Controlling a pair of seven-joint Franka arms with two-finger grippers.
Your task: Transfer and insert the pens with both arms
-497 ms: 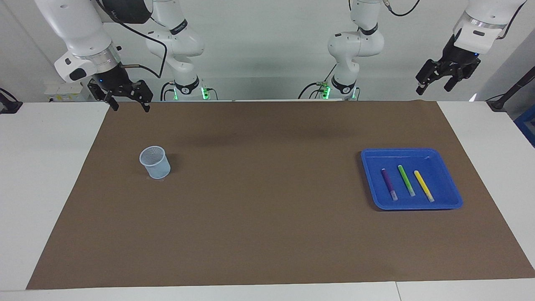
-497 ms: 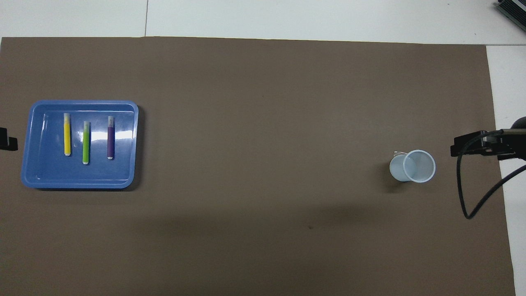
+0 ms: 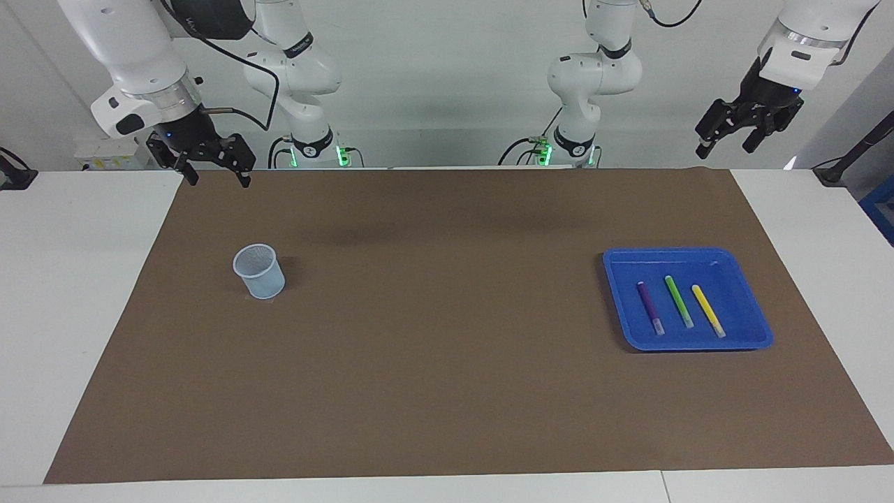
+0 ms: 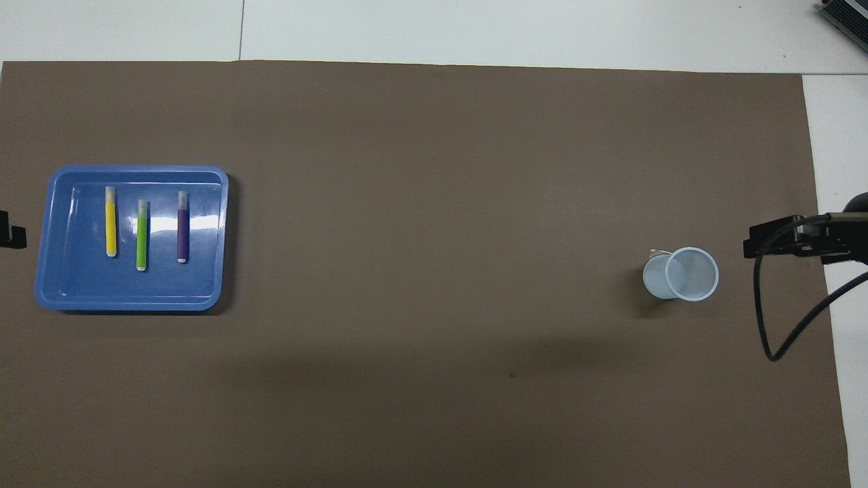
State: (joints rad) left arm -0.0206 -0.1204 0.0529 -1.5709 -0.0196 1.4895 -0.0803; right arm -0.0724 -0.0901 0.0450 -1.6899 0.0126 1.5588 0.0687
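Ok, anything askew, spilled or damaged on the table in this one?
Nothing stands out. The purple pen, green pen and yellow pen lie side by side, apart, in the blue tray. The mesh cup stands upright. The left gripper and right gripper hang open, holding nothing.

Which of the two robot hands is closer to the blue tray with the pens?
The left. The left gripper hangs raised at the blue tray's end of the table; the right gripper is up at the cup's end.
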